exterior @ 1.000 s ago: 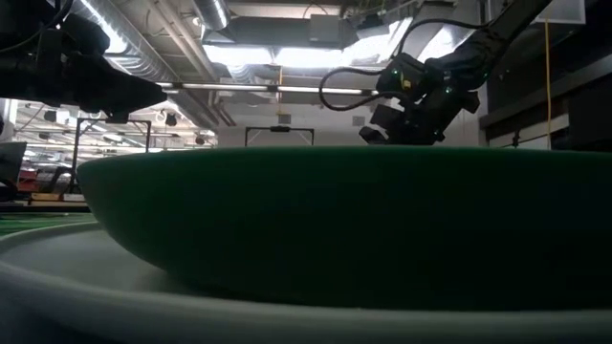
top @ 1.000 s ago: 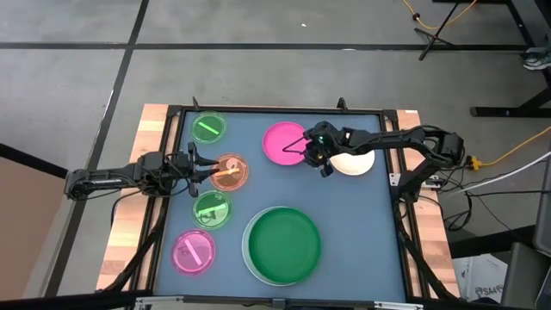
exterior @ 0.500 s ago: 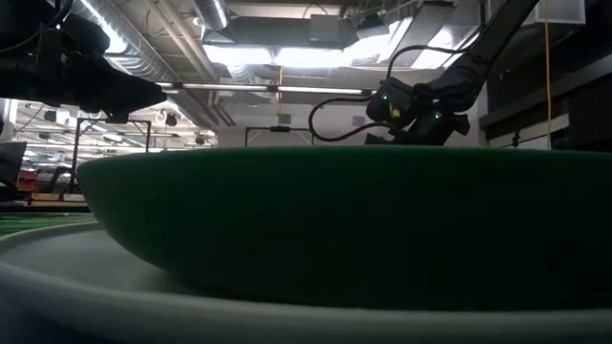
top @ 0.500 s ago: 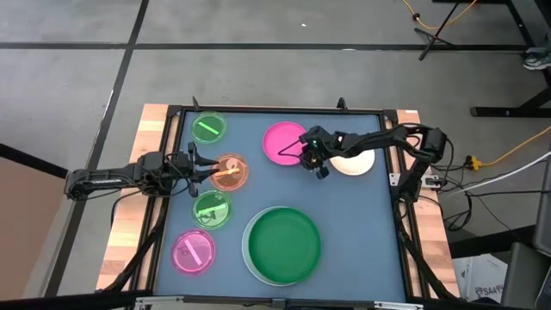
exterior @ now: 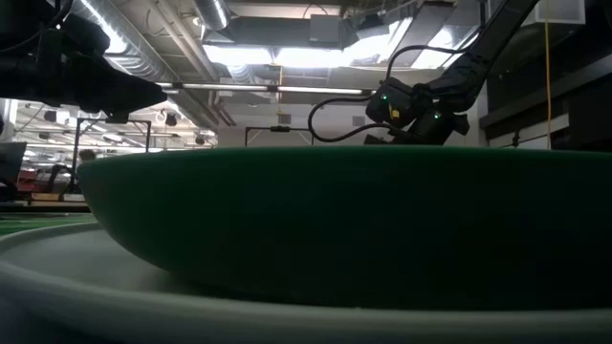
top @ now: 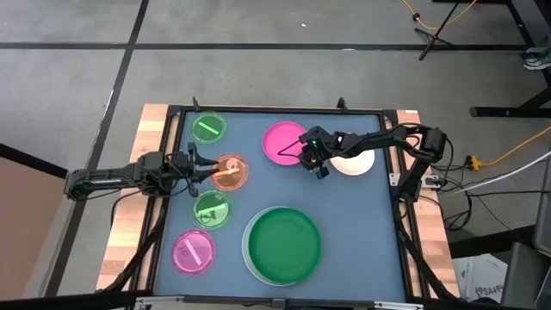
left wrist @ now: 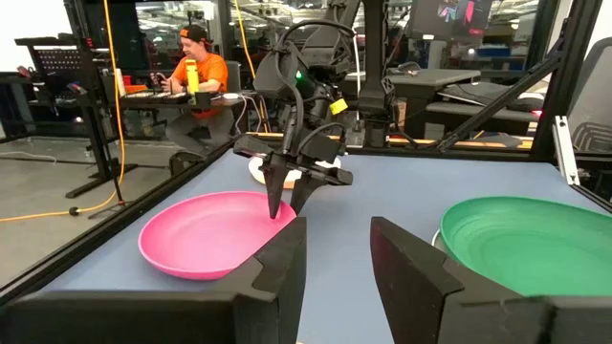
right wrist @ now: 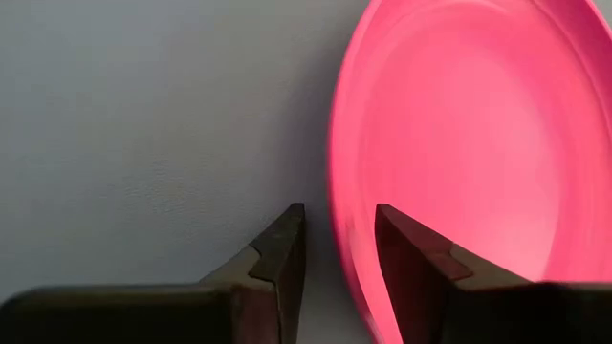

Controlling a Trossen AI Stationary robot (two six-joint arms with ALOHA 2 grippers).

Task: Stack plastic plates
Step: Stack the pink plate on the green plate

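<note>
The pink plate (top: 285,142) is round, shallow and glossy, lying flat on the blue mat in the upper middle of the high view, just left of the cream plate (top: 355,163). The right gripper (top: 304,151) sits at its right rim, fingers (right wrist: 279,250) parted narrowly astride the edge, not yet pinching it. At centre left, the left gripper (top: 195,163) hangs spread, empty, beside the orange plate (top: 229,171).

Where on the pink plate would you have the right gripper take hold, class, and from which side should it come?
Grip the pink plate by its thin raised rim on the edge facing the cream plate. It lies flat, so only the rim gives a hold: one finger inside, one outside, coming down from above. The right gripper already straddles that edge, fingers open.
</note>
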